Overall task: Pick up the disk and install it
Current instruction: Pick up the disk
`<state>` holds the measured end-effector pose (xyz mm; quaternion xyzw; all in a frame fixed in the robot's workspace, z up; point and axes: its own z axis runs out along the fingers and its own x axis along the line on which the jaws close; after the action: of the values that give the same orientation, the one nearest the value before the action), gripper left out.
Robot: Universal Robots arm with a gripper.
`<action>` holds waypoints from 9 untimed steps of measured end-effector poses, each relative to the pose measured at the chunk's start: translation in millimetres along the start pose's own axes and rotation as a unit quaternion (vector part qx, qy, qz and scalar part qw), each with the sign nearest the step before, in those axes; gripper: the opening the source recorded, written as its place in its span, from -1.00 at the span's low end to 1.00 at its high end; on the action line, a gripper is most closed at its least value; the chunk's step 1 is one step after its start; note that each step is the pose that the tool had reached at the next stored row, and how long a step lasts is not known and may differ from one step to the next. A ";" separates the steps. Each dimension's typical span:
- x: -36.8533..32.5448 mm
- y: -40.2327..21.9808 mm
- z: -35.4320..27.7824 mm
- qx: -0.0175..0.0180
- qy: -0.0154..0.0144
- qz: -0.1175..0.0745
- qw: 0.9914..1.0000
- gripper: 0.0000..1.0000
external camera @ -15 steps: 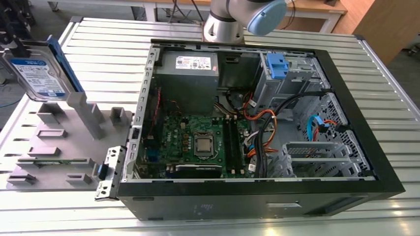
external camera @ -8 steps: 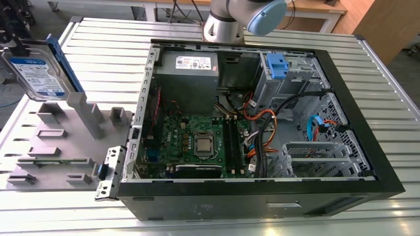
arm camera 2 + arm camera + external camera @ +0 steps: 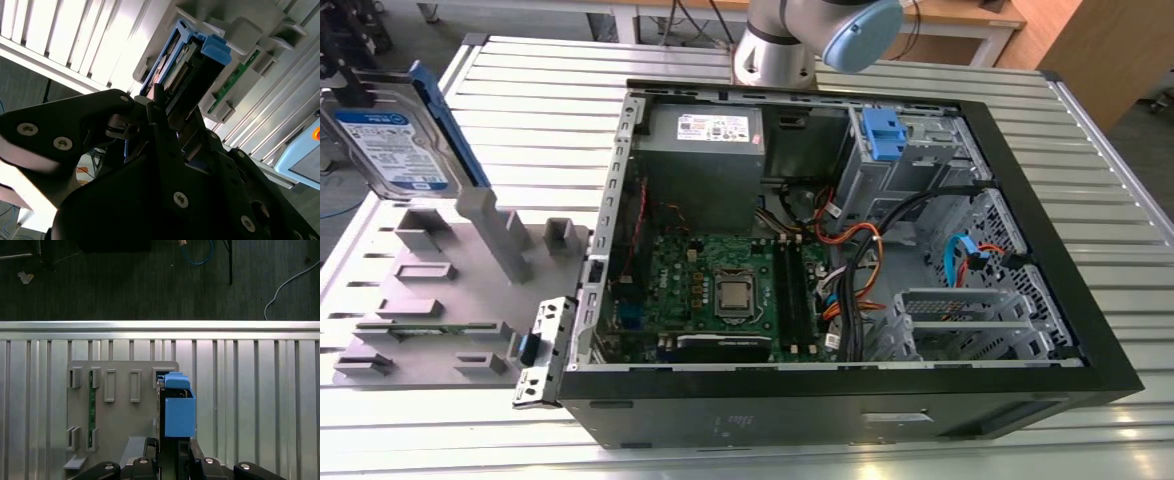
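The disk (image 3: pixel 390 140), a silver drive with a white-and-blue label and blue side rails, stands on edge at the exterior view's far left, raised over the grey holder plate (image 3: pixel 440 300). In both wrist views my gripper (image 3: pixel 172 446) (image 3: pixel 167 107) is shut on the disk (image 3: pixel 177 407) (image 3: pixel 182 67), one finger on each flat side, with a blue rail facing the camera. The robot arm (image 3: pixel 787 40) rises behind the open computer case (image 3: pixel 1067 300).
The case lies on its side on a slatted metal table (image 3: pixel 1107 150), with motherboard, cables and a drive cage with a blue tab (image 3: pixel 883 135) showing. A grey perforated cage (image 3: pixel 961 320) sits near its front. The holder plate carries upright blocks and a green memory stick (image 3: pixel 91 410).
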<state>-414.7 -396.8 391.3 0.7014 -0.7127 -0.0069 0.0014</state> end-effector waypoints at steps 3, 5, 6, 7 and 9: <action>-0.1 0.0 -5.9 0.000 0.000 0.000 1.000 -0.31; -0.1 0.1 -10.1 0.000 0.000 0.000 1.000 -0.31; -0.2 0.2 -12.4 0.000 0.000 0.000 1.000 -0.31; -0.2 0.2 -14.7 0.000 0.000 0.000 1.000 -0.31; -0.2 0.2 -19.9 0.000 0.000 0.000 1.000 -0.31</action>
<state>-414.7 -396.7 411.2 0.7014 -0.7127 -0.0070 0.0015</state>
